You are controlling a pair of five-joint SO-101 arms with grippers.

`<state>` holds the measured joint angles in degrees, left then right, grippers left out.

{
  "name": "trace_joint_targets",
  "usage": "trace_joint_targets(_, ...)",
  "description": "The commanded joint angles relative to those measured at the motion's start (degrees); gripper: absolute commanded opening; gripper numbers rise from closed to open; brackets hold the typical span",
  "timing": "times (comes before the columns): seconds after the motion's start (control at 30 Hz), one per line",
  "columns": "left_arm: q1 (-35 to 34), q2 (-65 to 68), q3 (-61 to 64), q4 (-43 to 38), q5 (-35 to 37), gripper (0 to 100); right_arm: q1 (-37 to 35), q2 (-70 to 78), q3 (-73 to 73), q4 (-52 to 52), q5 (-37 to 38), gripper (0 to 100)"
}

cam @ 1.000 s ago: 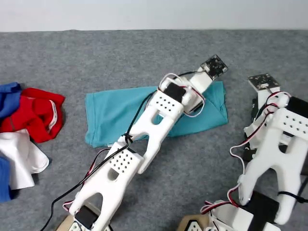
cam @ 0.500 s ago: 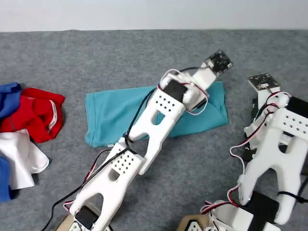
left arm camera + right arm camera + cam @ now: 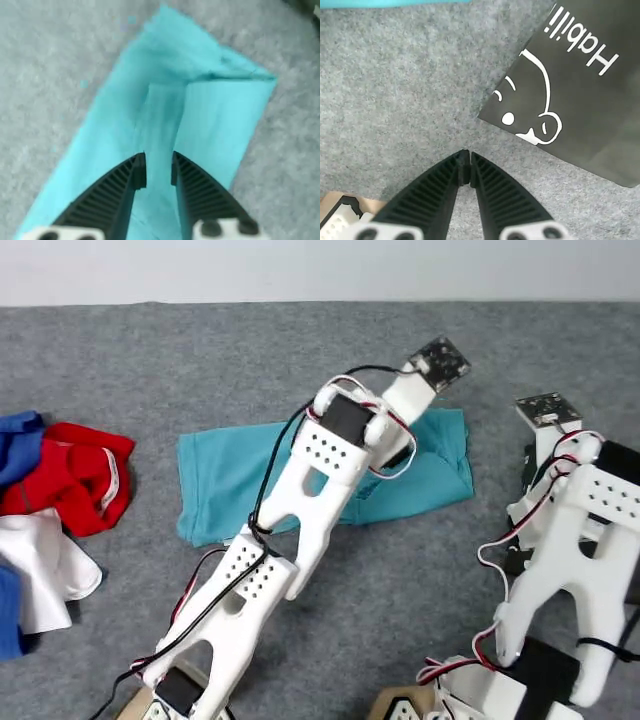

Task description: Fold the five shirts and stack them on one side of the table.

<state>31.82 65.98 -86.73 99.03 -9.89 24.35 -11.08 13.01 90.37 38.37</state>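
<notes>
A teal shirt [image 3: 230, 475] lies partly folded in the middle of the grey table. My left arm [image 3: 345, 440] stretches over the shirt's right half. In the left wrist view my left gripper [image 3: 154, 170] is partly open and empty above the teal shirt [image 3: 210, 125]. At the table's left edge lies a loose pile: a blue shirt [image 3: 18, 445], a red shirt [image 3: 75, 475] and a white shirt [image 3: 40, 560]. My right gripper [image 3: 466, 170] is shut on nothing, just above the bare carpet at the right.
A black printed sheet [image 3: 580, 85] lies on the carpet beside my right gripper. The right arm [image 3: 580, 530] stands at the table's right edge. Both arm bases sit along the front edge. Grey carpet [image 3: 200, 360] lies open behind the teal shirt.
My left wrist has risen and drawn back slightly toward the left. The right arm has kept still.
</notes>
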Motion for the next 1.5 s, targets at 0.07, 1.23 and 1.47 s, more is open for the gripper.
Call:
trace_joint_targets(0.07,-0.53,-3.25,8.57,1.76,0.44,9,-0.40,-2.24,-0.44,-0.66,-0.26,1.0)
trace_joint_targets(1.23,-9.85,-4.92,-6.73,1.85,11.34,20,-0.31,-2.51,-0.35,-2.07,-0.53,1.0)
trace_joint_targets(1.47,-22.86,-19.87,15.96,1.76,10.64,20,1.45,-2.33,-0.35,-2.07,-0.53,1.0)
